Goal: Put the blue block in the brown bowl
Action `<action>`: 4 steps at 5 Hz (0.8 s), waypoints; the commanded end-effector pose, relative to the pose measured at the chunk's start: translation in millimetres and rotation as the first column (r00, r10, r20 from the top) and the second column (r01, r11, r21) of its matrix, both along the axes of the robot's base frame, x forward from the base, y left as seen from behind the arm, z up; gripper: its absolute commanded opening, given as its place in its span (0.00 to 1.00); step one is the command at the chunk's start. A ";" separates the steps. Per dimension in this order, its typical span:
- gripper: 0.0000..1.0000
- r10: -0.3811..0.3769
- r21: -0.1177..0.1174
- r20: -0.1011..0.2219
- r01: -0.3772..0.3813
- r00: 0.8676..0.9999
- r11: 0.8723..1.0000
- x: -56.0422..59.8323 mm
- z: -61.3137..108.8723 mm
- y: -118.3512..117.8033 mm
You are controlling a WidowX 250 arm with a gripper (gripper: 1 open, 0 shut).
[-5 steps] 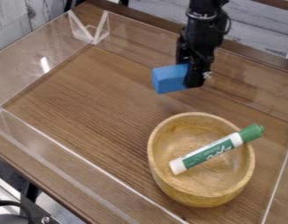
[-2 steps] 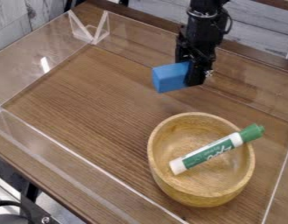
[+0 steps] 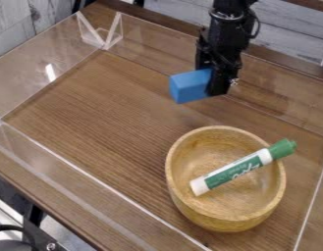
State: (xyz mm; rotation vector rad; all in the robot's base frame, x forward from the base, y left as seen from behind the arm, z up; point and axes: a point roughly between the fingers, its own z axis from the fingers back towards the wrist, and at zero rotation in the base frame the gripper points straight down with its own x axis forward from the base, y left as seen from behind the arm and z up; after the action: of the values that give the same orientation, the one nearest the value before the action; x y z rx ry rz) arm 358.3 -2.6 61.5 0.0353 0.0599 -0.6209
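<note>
- The black gripper (image 3: 219,86) hangs from a dark arm that comes in from the far edge of the wooden tabletop (image 3: 98,118), and it points straight down.
- The blue block (image 3: 191,86) sits at the gripper's lower end, on the side towards the left edge of the tabletop, touching the fingers.
- The jaws appear closed on the blue block, which looks lifted clear of the wood; the block's right side is hidden by the fingers, so the exact contact cannot be read.
- The block is tilted slightly, with its top face and its front face both showing.
- The brown bowl (image 3: 185,185) rests on the tabletop near the near-right corner, well apart from the block and nearer the front edge than the gripper.
- A green-and-white marker (image 3: 242,166) lies slanted inside the bowl, its green cap leaning on the rim on the right side and its white end down in the hollow.
- A clear plastic wall (image 3: 32,61) runs around the tabletop; at the far-left corner a folded clear piece (image 3: 101,32) stands upright.
- The stretch of wood between the block and the bowl is bare.
</note>
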 end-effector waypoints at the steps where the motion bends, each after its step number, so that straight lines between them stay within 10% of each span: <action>1: 0.00 -0.004 0.007 0.139 0.003 0.990 1.000 15.9 39.6 -2.0; 4: 0.00 0.008 0.017 0.193 -0.011 0.981 1.000 21.7 43.6 -0.5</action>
State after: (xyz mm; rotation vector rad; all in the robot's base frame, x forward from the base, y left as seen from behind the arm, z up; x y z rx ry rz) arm 368.4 -0.1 62.7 0.0739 0.0014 -0.6005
